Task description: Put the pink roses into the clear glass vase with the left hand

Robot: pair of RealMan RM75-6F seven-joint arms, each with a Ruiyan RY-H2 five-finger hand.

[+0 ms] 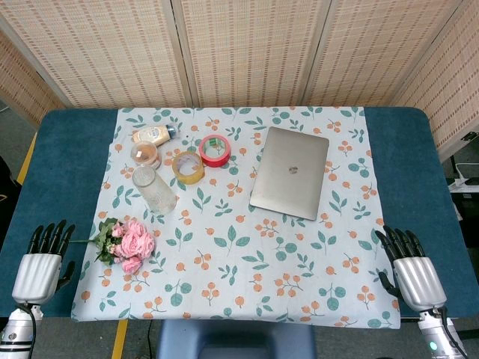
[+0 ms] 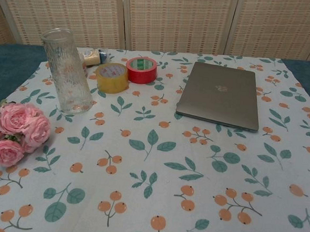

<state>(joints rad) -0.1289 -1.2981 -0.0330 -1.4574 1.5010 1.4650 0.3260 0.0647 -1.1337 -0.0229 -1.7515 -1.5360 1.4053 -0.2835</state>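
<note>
Nothing is started yet, as I judge it: my left hand (image 1: 41, 262) is held above the near left edge of the table (image 1: 67, 161), fingers spread and holding nothing, and my right hand (image 1: 410, 268) is held the same way above the near right edge, empty with its fingers apart. The pink roses (image 1: 129, 243) lie flat on the leafy tablecloth (image 1: 247, 254), just at three o'clock from my left hand, blooms toward the table's middle and the green stem pointing back toward my fingers. The clear glass vase (image 1: 153, 188) stands upright at about twelve o'clock from the roses, near them but not touching; the chest view shows its mouth open and nothing inside. Beyond it sit a yellow tape roll (image 1: 188, 167), a red tape roll (image 1: 215, 149), and a closed laptop (image 1: 290, 172) well off at two o'clock. My next move should be reaching across to close on the stems below the blooms, then lifting, turning the bunch stem-down, and lowering it into that narrow mouth without knocking the vase over.
</note>
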